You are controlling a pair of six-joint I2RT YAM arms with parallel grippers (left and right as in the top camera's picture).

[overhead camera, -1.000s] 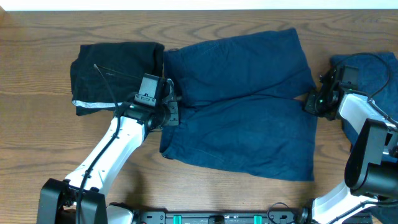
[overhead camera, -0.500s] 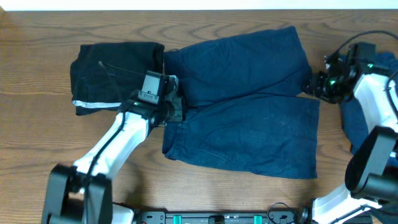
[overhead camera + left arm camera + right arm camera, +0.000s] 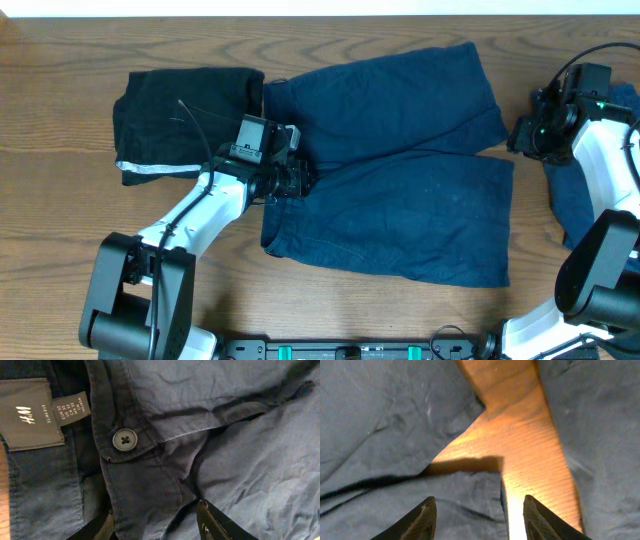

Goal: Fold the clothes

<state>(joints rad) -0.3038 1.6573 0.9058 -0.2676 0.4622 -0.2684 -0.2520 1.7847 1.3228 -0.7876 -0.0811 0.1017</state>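
Dark blue shorts [image 3: 400, 170] lie spread flat across the middle of the table, waistband to the left. My left gripper [image 3: 298, 180] hovers over the waistband. In the left wrist view its fingers [image 3: 210, 522] stand apart either side of the fly flap, just below the button [image 3: 125, 439] and the brand label [image 3: 27, 417]; the left gripper [image 3: 155, 527] is open. My right gripper [image 3: 522, 135] sits off the shorts' right hem. In its wrist view the right gripper [image 3: 480, 520] is open over the cloth edge and bare wood, holding nothing.
A folded black garment [image 3: 185, 115] lies at the left, touching the shorts' waistband. Another blue garment [image 3: 600, 170] lies at the right table edge under the right arm. Bare wooden table [image 3: 60, 230] shows in front and at the left.
Both grippers have opened and let go of the shorts. The left one shifted a little right along the waistband; the right one drew back up and to the right, off the hem.
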